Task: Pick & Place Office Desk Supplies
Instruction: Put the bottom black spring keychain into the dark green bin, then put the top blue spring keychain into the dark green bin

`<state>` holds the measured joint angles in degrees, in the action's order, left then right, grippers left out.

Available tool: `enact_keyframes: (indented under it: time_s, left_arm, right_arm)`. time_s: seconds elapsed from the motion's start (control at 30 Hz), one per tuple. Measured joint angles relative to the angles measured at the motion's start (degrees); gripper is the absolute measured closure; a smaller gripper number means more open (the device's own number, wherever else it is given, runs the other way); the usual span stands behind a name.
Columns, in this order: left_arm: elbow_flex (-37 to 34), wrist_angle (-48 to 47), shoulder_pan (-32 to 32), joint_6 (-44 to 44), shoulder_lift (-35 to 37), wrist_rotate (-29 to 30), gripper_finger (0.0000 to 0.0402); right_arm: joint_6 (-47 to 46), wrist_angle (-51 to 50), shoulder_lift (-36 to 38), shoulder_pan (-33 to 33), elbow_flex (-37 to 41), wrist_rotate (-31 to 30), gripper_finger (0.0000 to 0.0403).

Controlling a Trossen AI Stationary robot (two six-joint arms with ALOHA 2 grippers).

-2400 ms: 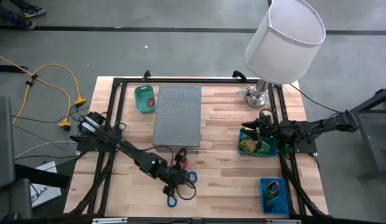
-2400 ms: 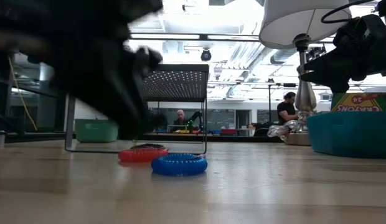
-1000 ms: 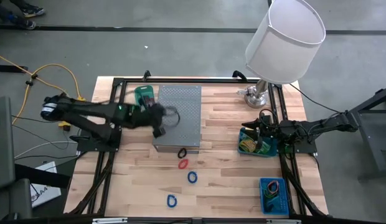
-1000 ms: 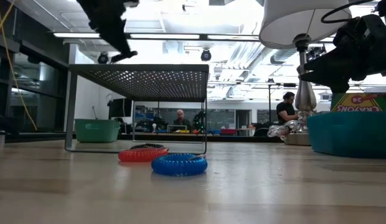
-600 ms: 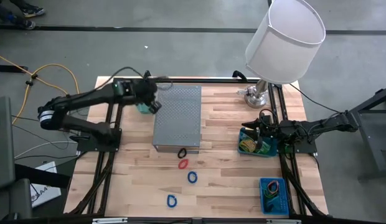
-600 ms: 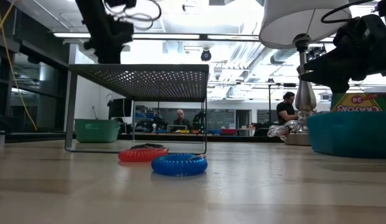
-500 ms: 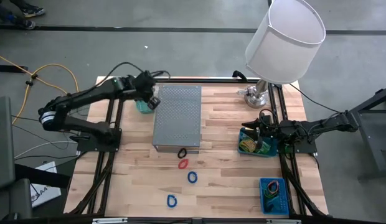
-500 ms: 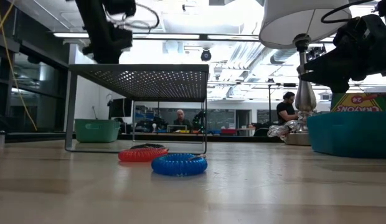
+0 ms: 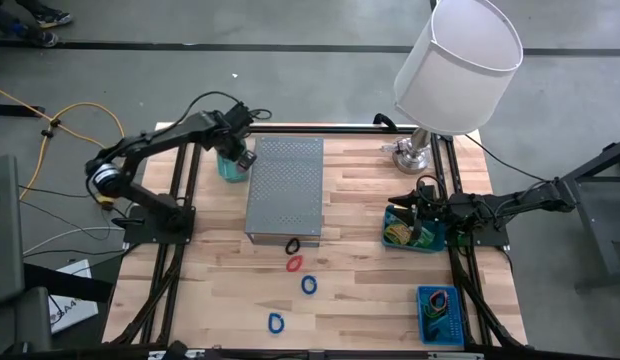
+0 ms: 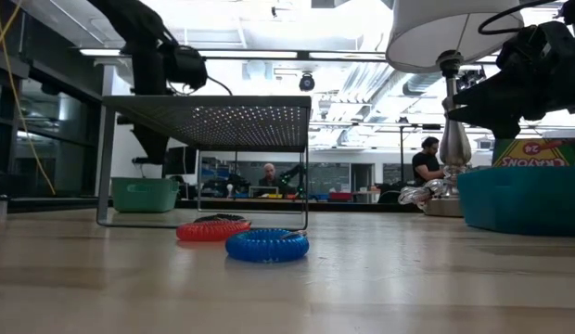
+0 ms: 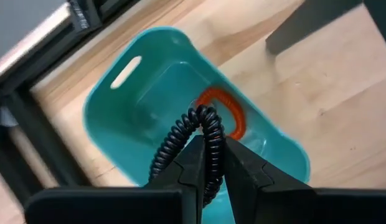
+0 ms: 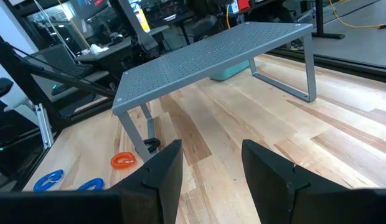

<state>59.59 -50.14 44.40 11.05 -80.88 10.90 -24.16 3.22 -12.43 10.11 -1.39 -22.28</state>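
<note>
My left gripper (image 11: 208,163), pinched on a black coiled band (image 11: 183,140) dangling lengthwise, hangs directly over the teal bin (image 11: 127,106) at the bench's far-left corner; an orange band (image 11: 224,112) lies inside.

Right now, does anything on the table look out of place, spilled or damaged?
Nothing stands out. The left pincer holds a black coiled band over the teal bin, which already holds an orange band. A few bands lie loose on the table, none visibly damaged.
</note>
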Motion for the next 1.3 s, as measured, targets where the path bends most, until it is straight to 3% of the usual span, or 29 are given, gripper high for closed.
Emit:
enact_keyframes:
  time_s: [0.33,0.67,1.0,1.3]
  left_arm:
    - [0.00,0.71,2.38,-0.55,-0.98,-2.65,0.0361]
    - [0.00,0.69,2.37,-0.73,-0.98,-2.63,0.0312]
    - [0.00,0.69,2.36,-0.74,-0.96,-2.69,0.0308]
    - [0.00,0.66,3.19,-2.30,5.44,-3.40,0.0308]
  right_arm:
    - [0.00,0.00,0.00,0.00,0.00,0.00,0.0250]
    - [0.00,-0.01,0.00,0.00,0.00,-0.01,0.0250]
    - [0.00,-0.01,0.00,0.00,0.00,0.00,0.0250]
    - [0.00,0.00,0.00,0.00,0.00,-0.02,0.0250]
